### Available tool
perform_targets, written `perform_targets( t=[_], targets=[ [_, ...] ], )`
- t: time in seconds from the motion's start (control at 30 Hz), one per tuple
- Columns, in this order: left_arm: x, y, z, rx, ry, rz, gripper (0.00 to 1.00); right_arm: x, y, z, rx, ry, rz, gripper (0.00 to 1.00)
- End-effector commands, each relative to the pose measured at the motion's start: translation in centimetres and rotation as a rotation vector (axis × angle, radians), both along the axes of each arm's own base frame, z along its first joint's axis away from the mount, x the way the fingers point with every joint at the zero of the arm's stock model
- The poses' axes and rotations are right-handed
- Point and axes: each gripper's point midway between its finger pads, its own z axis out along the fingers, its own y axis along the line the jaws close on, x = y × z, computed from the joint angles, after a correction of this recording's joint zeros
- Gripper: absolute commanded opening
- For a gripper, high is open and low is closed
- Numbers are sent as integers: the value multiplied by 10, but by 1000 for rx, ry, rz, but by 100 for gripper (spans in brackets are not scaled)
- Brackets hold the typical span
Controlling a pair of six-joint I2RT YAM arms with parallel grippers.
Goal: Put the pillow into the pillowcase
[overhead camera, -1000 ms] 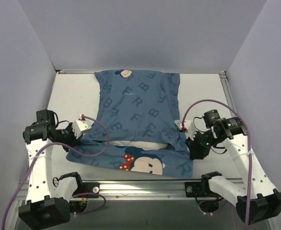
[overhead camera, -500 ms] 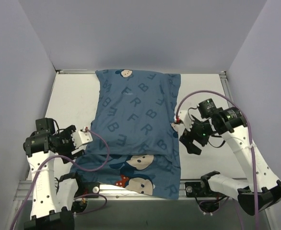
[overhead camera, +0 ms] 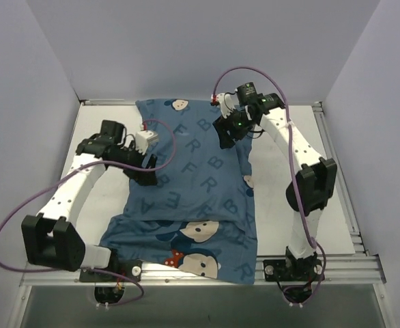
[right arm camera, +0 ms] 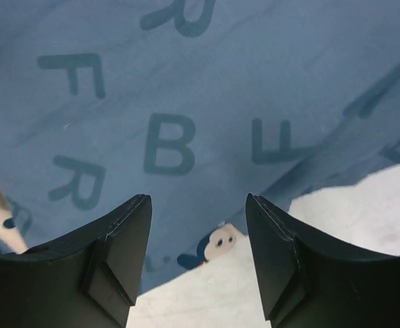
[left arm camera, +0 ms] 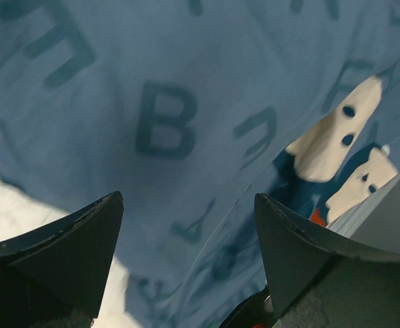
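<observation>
Both arms have swung over the pillowcase (overhead camera: 193,171); left gripper (left arm camera: 186,201) and right gripper (right arm camera: 198,199) gape empty, well clear of the fabric.

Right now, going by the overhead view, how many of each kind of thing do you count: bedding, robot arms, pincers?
pillowcase: 1
pillow: 0 in sight
robot arms: 2, left arm and right arm
pincers: 2, left pincer and right pincer, both open over the fabric
Total: 5
</observation>
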Motion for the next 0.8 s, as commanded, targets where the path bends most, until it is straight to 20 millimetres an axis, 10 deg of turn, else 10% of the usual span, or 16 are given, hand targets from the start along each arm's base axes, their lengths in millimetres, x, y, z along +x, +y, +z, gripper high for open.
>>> perform_targets(
  t=[0.0, 0.27, 0.47, 0.63, 0.77],
  targets=[
    [32, -32, -3, -71, 29, 181, 84, -4, 2, -45, -54, 79, 33, 57],
    [54, -40, -39, -35, 134, 215, 80, -86, -24, -123, -143, 376, 22, 55],
    [82, -54, -120, 69, 321, 208, 67, -163, -27, -152, -152, 532, 68, 55],
    [167, -83, -132, 93, 172, 112, 67, -208, 10, -166, -117, 552, 168, 56],
    [238, -133, -96, -14, 25, 79, 78, -234, 60, -159, -35, 540, 232, 59]
  ],
)
